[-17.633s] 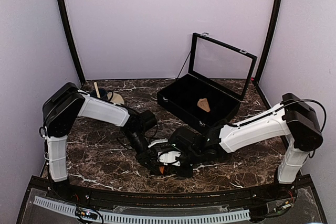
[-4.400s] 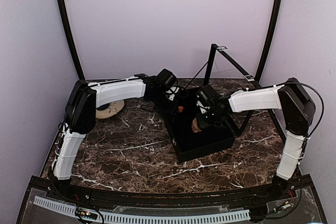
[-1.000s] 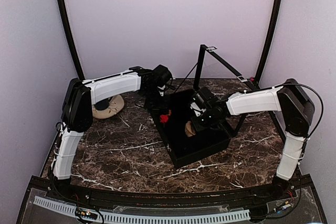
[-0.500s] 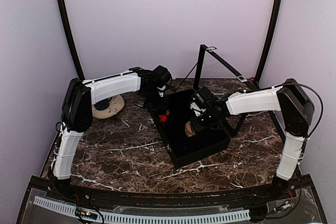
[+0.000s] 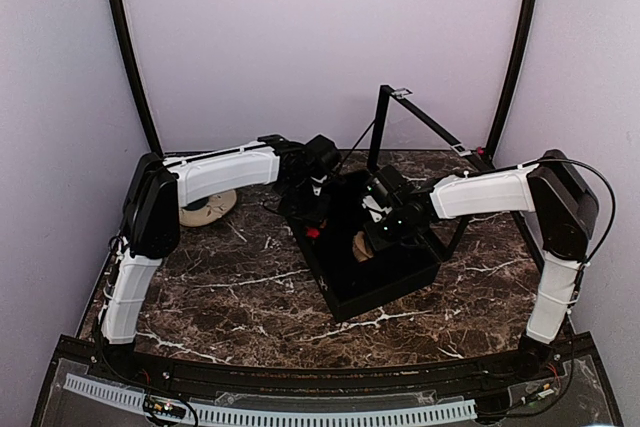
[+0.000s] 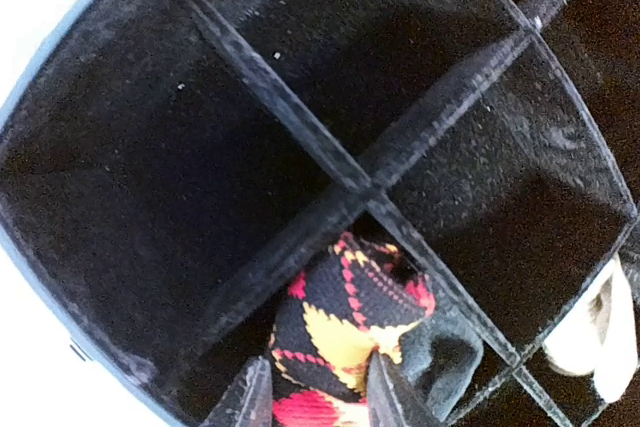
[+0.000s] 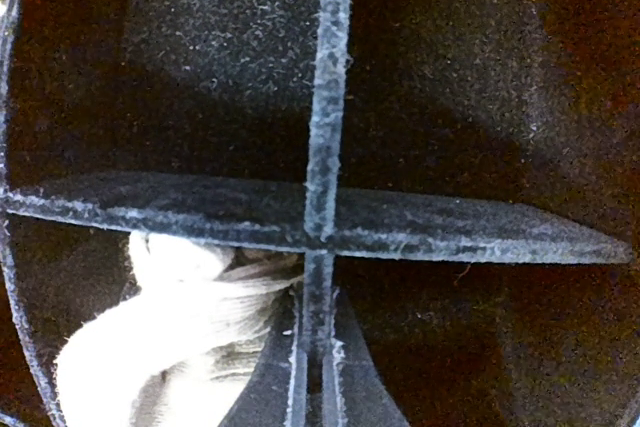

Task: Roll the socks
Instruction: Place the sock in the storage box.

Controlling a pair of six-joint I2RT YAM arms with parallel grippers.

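The step in hand looks like setting the rolled argyle sock (image 6: 350, 307) down into a cell of the black box (image 5: 345, 299). The left gripper (image 6: 320, 367) has its jaws part-way open and closed around the bundle, one finger against each side. The roll sits low in a cell just beside the crossing of two dividers (image 6: 300, 117). To do this well, I would press the bundle straight down until it rests on the cell floor. Then I would open the jaws only a little, so the fingers clear the fabric without snagging a loose fold and undoing the roll. Lifting out should be vertical, since the divider walls stand close on both sides.

The tan sock (image 7: 170, 347) already lies bunched in a neighbouring cell. The right gripper (image 7: 315, 307) has its jaws closed with nothing of the socks in them. A thin divider runs right at its fingertips, and whether it is pinched I cannot tell; if so, it would help to steady the box.

The overhead view shows what neither wrist view can. Both arms meet over the box, which sits askew on the marble desk (image 5: 230, 277) with its lid (image 5: 420, 117) standing open behind. The socks there are only a red speck and a tan speck. The left wrist view alone shows the argyle pattern, the grip and the cell walls, and the right wrist view shows the tan sock's loose folds
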